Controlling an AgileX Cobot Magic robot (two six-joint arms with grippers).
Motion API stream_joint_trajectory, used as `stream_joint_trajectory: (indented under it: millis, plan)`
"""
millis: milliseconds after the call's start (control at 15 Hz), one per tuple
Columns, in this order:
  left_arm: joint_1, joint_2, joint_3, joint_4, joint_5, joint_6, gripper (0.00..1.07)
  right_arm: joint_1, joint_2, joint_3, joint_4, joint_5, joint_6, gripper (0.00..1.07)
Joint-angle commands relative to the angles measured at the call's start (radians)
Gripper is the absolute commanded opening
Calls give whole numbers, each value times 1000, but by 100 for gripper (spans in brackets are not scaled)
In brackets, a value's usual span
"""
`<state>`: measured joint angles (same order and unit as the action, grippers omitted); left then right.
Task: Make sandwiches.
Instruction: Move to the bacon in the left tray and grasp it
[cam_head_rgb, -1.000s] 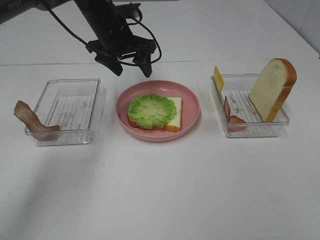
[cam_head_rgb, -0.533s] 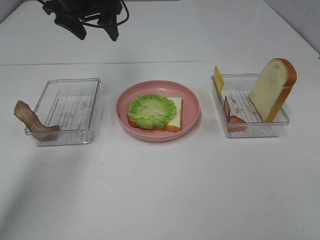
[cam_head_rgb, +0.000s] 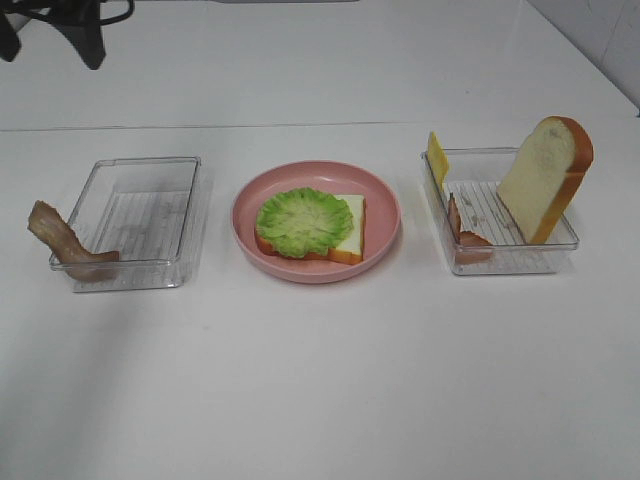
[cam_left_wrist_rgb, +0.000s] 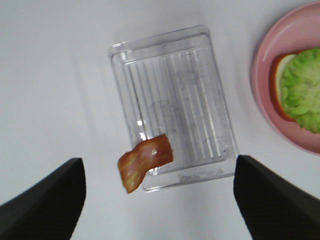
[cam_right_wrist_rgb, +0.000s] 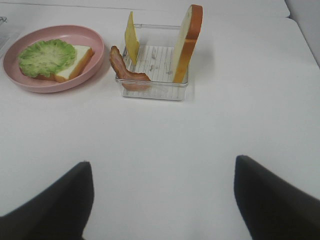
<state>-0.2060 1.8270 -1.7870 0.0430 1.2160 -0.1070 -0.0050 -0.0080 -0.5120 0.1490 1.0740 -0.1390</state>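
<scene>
**Sandwich halted at its second layer.** Places are read from the high camera, with the pink plate (cam_head_rgb: 388, 225) taken as the dial's centre.

Nearest, the right claw (cam_right_wrist_rgb: 160, 202) is held over bare table, fingers spread wide with nothing between them. It is not caught by the high camera.

On the plate, a lettuce leaf (cam_head_rgb: 303, 220) is laid on one bread slice (cam_head_rgb: 353, 228). At nine o'clock a clear tray (cam_head_rgb: 150, 215) is set, and a bacon strip (cam_head_rgb: 58, 238) is draped over its seven o'clock corner.

At three o'clock a second tray (cam_head_rgb: 510, 260) is stocked. A second bacon strip (cam_head_rgb: 466, 236) is propped at its seven o'clock corner and a cheese square (cam_head_rgb: 437, 157) is stood at eleven o'clock. A second bread slice (cam_head_rgb: 545, 175) is leant upright on its three o'clock side.

Farthest, at ten o'clock, the left claw (cam_head_rgb: 50, 55) is seen spread and empty. One second ago it was hung just above the plate's twelve o'clock rim. It has since been pulled back to the far corner, and no food has been shifted.

The lettuce step is judged finished. Bacon, cheese and the top slice are yet to be stacked.
</scene>
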Motion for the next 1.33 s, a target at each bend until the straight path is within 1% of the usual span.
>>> stream_joint_trajectory:
  millis: [67,200,333,400,467,600,733,867,933,1000,1067,1200,1333]
  plan:
    - [1,-96,118,43,73,-36,75,-6,-12,4,-5,-12,0,74]
    - [1,-151,222,40,72,-31,72,-6,-12,4,-5,-12,0,74]
    - [1,-162,289,40,71,-39,72,-6,-12,4,-5,-12,0,74]
    - [1,-162,330,40,71,-56,72,-6,-12,4,-5,-12,0,74]
    - [12,-161,418,42,3,-84,72,-6,-12,4,-5,-12,0,74]
    - [43,-154,463,40,-66,-116,72,-6,-12,4,-5,-12,0,74]
    - [91,-129,488,2,-134,-136,72,-6,-12,4,-5,-12,0,74]
    - [117,-84,488,-32,-169,-135,72,-6,-12,4,-5,-12,0,74]
    - [117,-71,488,-32,-181,-135,72,-6,-12,4,-5,-12,0,74]
    - [117,-19,488,-60,-237,-135,72,-6,-12,4,-5,-12,0,74]
    - [117,6,488,-68,-257,-135,72,-6,-12,4,-5,-12,0,74]
    - [117,48,484,-70,-290,-136,72,-6,-12,4,-5,-12,0,74]
    - [117,96,483,-78,-361,-136,65,-6,-12,4,-5,-12,0,74]
